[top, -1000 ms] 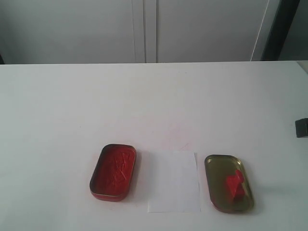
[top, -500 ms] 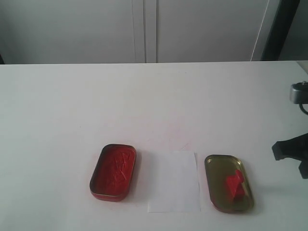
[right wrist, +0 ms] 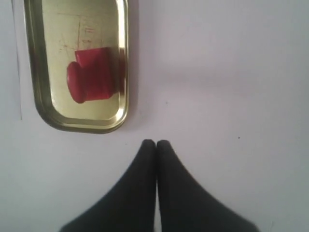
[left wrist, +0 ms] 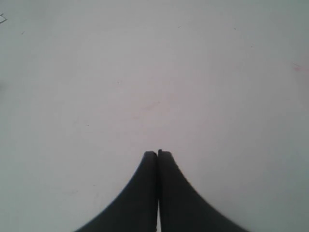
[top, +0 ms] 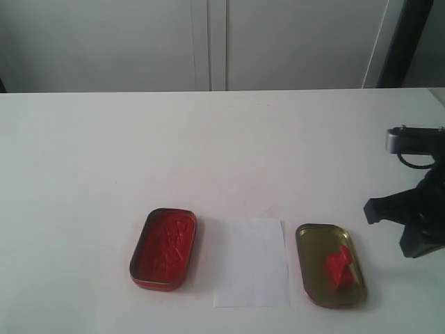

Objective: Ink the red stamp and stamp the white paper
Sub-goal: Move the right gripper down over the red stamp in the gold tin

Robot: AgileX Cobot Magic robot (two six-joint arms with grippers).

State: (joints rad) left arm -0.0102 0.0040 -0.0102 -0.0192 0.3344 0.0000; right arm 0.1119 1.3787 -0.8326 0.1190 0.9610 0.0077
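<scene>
Movement: right claw (right wrist: 155, 143) has slid in from the side, jaws pressed shut, now near gold tin (top: 311, 240) w/ red stamp (top: 338, 268) lying inside. Pickup approach, prob. Left claw (left wrist: 158, 152) shut too. White paper (top: 252, 263) beside tin, unmarked.

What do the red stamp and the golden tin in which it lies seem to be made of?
The red stamp looks like moulded plastic: one even bright red, smooth, with a rounded knob and a soft sheen. The golden tin is probably thin sheet metal with a shiny, perhaps lacquered finish: its raised rim gleams and its wall shows a red reflection of the stamp.
</scene>
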